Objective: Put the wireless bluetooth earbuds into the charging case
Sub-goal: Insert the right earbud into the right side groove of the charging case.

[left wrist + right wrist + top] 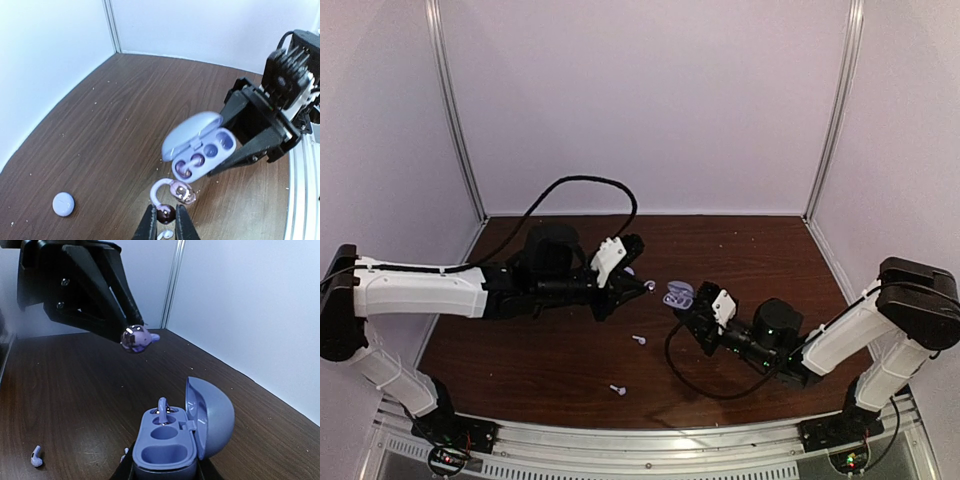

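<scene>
Two arms meet near the centre of the dark wood-grain counter (520, 340). Top view, left to right: the left arm (420, 288) stretches in from the left edge, and its left hand (646, 287) is closed almost fully, the fingertips pinching the held earbud (651, 285) above the counter. Below that hand, at lower centre, we find the upper loose earbud (639, 340) and, nearer the bottom edge, the lower loose earbud (617, 389), both lying on the counter and well apart. Just right of the held earbud is the charging case (678, 296), lid open. The right hand (684, 308) grips it from the lower right.

Left wrist view, left to right: a round lilac disc (63, 204) lies flat at lower left. At bottom centre the two fingers (149, 226) clamp the held earbud just below the charging case's open wells. The black right hand stands behind the charging case at right.

Right wrist view, left to right: the left hand fills the upper left, the held earbud at its tip, above and beyond the charging case and clear of it. At lower centre the right hand's jaws are closed onto the base of the charging case, one on each side. A seated earbud (162, 407) stands stem-up in the far well, and the lid (212, 415) stands raised at the right. The charging case is held above the counter.
</scene>
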Available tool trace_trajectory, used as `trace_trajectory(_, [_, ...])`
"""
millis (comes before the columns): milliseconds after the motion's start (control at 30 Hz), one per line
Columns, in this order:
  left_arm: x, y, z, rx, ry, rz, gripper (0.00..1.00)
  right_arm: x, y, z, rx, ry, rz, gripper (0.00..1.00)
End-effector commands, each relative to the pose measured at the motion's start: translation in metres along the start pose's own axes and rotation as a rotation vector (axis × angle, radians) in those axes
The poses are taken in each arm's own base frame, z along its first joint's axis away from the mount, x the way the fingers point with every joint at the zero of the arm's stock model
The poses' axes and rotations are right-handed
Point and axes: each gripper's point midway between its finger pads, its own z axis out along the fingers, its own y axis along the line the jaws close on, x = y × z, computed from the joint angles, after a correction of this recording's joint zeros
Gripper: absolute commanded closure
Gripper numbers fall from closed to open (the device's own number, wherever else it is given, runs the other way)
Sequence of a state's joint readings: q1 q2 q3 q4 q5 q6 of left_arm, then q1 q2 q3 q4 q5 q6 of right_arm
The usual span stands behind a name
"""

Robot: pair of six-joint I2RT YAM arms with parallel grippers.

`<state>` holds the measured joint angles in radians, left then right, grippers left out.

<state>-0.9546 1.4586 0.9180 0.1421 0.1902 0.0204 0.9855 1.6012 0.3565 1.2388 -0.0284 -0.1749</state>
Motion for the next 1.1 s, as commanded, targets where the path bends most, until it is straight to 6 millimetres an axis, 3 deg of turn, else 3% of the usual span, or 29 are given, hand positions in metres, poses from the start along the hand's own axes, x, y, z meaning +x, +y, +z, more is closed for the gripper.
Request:
trace_trajectory(0, [-0.025,-0.014,0.006,0.013,-0.020,0.050,0.97,-0.015,0.013,0.006,-0.088,-0.057,0.040,1.00])
trace_trajectory(200, [-0.035,-0.025,0.019,0.031,-0.019,0.072,0.97,-0.017,0.013,0.008,-0.086,-0.062,0.074,1.00])
trace_trajectory(733, [-0.033,-0.041,0.038,0.091,-0.009,0.066,0.97,-0.023,0.009,0.010,-0.072,-0.084,0.153,1.00])
trace_trajectory(1067, [-0.031,-0.038,0.043,0.069,0.007,0.065,0.97,-0.025,0.012,0.011,-0.088,-0.091,0.175,1.00])
